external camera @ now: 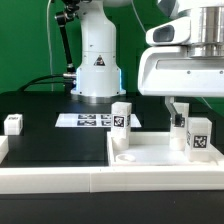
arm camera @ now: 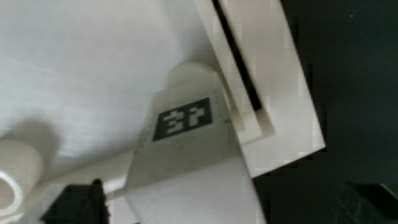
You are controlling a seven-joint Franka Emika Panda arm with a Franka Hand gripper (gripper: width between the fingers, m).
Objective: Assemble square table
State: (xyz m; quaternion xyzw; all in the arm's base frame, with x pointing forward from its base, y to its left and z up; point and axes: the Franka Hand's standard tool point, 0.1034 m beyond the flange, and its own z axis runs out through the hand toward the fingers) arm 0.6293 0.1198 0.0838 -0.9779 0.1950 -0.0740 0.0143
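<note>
Below the gripper (external camera: 181, 116), leg (external camera: 197, 136) upright on slab (external camera: 150, 160), axis vertical.

The exterior camera is sitting low and near the surface (external camera: 40, 105), facing level across it toward the arm's base (external camera: 97, 60) at 12 o'clock. The wrist camera is looking steeply down from very close, past the claw (arm camera: 228, 205). Both views are sharing the square table slab (external camera: 150, 152) and one tagged leg (external camera: 197, 135), at 4 o'clock in the exterior view.
</note>
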